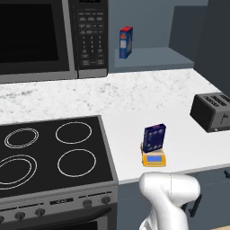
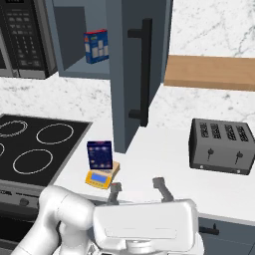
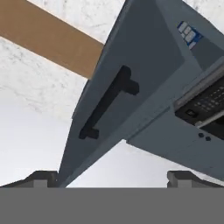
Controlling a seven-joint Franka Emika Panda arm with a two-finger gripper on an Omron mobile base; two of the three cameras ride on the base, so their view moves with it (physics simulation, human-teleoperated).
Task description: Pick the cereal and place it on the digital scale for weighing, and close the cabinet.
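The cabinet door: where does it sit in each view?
Left base view: cabinet door, dark slab at the right edge, above the toaster.
Right base view: door at centre, swung open, bar handle facing the camera.
Hand view: door tilted across the centre.
Shared landmark: the blue box inside.

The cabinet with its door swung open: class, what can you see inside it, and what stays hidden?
Inside the cabinet, a blue box with red top stands upright on the shelf. The open door covers the right part of the interior, so anything there cannot be seen.
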